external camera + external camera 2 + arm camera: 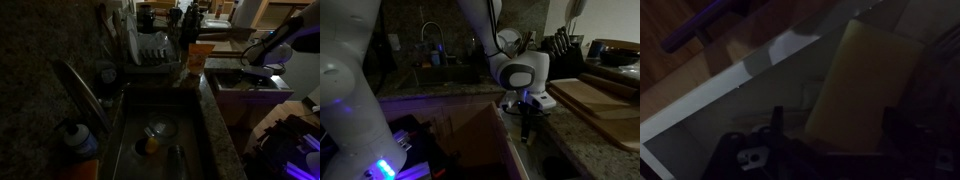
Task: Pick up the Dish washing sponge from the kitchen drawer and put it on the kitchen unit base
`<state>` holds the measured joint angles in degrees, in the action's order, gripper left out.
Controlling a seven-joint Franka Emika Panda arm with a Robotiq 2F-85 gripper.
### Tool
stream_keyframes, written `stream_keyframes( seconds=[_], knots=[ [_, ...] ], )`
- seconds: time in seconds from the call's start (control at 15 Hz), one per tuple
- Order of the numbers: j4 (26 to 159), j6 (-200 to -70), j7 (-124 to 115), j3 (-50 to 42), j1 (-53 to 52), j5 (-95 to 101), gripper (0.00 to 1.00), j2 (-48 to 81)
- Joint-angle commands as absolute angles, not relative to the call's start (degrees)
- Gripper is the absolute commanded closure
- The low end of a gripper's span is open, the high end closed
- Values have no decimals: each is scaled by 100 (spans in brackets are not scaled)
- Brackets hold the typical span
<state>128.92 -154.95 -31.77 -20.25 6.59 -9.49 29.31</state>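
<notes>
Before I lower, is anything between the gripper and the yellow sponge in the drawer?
Nothing visible is. In the wrist view the small pale yellow rectangular sponge lies uncovered on the whitish floor of the drawer, beneath the open black gripper. The picture is dark, so small obstacles could be missed.

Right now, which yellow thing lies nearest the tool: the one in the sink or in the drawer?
The pale dish sponge in the drawer, just under the tool; the orange-yellow item lies away in the sink.
</notes>
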Motion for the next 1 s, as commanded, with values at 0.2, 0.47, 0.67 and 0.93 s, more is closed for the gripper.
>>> stream_keyframes(
  seconds=[0.2, 0.47, 0.67, 0.93],
  knots=[
    [12651, -15219, -3365, -2066, 662, -948, 0, 3225],
    [12511, -15144, -3526, -2076, 643, -930, 0, 3430],
    [12486, -15170, -3394, -1954, 751, -998, 0, 3412],
    [12660, -15638, -3407, -2040, 632, -894, 0, 3334]
  ],
)
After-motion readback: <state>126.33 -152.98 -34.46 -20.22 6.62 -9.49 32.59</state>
